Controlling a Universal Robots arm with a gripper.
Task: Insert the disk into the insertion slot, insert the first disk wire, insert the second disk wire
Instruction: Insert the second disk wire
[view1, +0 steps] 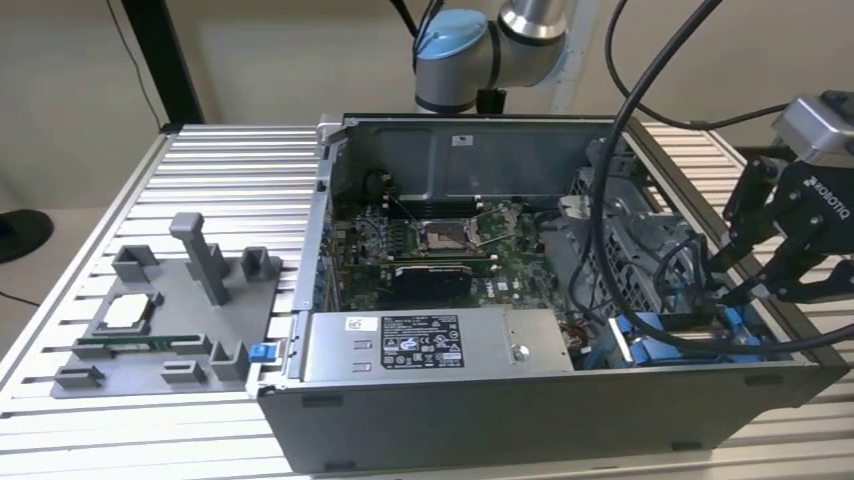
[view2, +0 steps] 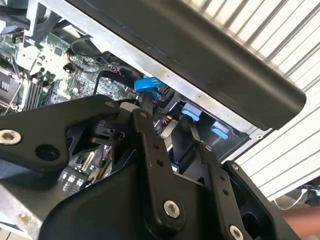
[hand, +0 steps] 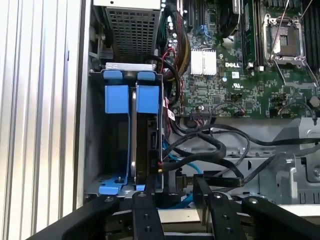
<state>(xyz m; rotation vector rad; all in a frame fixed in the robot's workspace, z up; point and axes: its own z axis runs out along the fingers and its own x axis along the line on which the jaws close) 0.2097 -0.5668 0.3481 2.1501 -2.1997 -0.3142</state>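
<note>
Low at the case corner on the exterior view's right, I have the gripper (view1: 761, 285) reaching over the case wall. Its fingers (hand: 144, 210) stand a moderate gap apart. A small wire plug (view2: 167, 127) lies in that gap, but I can't tell if either pad touches it.

The disk (hand: 146, 145) sits edge-on inside the insertion slot (hand: 95, 150), just ahead of the fingertips, and its blue frame (hand: 148, 98) looks level with the neighbouring frame (hand: 116, 98). So I judge it seated.

My guess on handling:
- **Disk:** stiff, fairly heavy and shock-sensitive. Best taken by the blue plastic, not the label face.
- **Wire:** light and limp, with only the plug body rigid. I'd pinch the plug across its flat sides and never the cord, since the pins look easy to bend if it goes in tilted.

Black cables (hand: 220, 145) and a blue cable (hand: 192, 167) loop close beside the disk's connector end and crowd the approach. The motherboard (hand: 235, 85) lies just beyond them, and the perforated cage (hand: 132, 32) stands past the slot. The power-supply box (view1: 427, 345) is close by.
</note>
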